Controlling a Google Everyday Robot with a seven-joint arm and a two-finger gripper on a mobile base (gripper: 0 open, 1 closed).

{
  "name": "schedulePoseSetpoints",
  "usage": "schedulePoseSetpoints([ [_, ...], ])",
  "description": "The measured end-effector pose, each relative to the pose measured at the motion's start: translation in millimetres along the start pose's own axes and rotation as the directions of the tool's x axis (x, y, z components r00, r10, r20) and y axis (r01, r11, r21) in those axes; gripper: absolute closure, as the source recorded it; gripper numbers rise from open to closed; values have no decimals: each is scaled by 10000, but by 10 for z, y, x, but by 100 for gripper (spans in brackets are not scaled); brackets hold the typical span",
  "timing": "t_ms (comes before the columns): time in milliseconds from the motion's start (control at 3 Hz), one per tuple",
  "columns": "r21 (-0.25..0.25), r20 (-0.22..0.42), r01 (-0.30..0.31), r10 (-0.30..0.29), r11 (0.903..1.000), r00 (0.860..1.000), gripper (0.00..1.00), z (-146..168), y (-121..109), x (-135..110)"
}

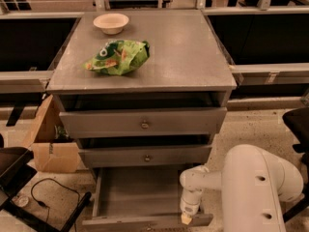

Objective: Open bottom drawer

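The bottom drawer point(135, 192) of the grey three-drawer cabinet stands pulled well out, its shallow grey tray showing and bare inside. Its slim front point(145, 222) lies at the bottom edge of the view; the knob is hardly visible there. My gripper point(187, 215) hangs from the white arm point(256, 187) at the drawer's front right corner, just above the front panel. The two upper drawers point(144, 124) are partly open.
A green crisp bag point(118, 57) and a cream bowl point(111, 22) lie on the cabinet top point(183, 52). A cardboard box point(48, 139) stands left of the cabinet, with a black cable point(46, 192) and black frame on the floor. A dark chair point(299, 124) is at right.
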State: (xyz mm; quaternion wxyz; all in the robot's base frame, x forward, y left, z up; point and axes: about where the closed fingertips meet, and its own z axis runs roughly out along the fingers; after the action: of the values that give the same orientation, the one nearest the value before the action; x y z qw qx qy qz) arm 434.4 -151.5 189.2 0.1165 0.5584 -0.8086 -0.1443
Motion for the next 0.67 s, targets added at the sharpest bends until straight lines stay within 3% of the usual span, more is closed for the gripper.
schedulePoseSetpoints([
  [667, -1, 0, -1, 1, 10000, 10000, 59, 1, 0, 0],
])
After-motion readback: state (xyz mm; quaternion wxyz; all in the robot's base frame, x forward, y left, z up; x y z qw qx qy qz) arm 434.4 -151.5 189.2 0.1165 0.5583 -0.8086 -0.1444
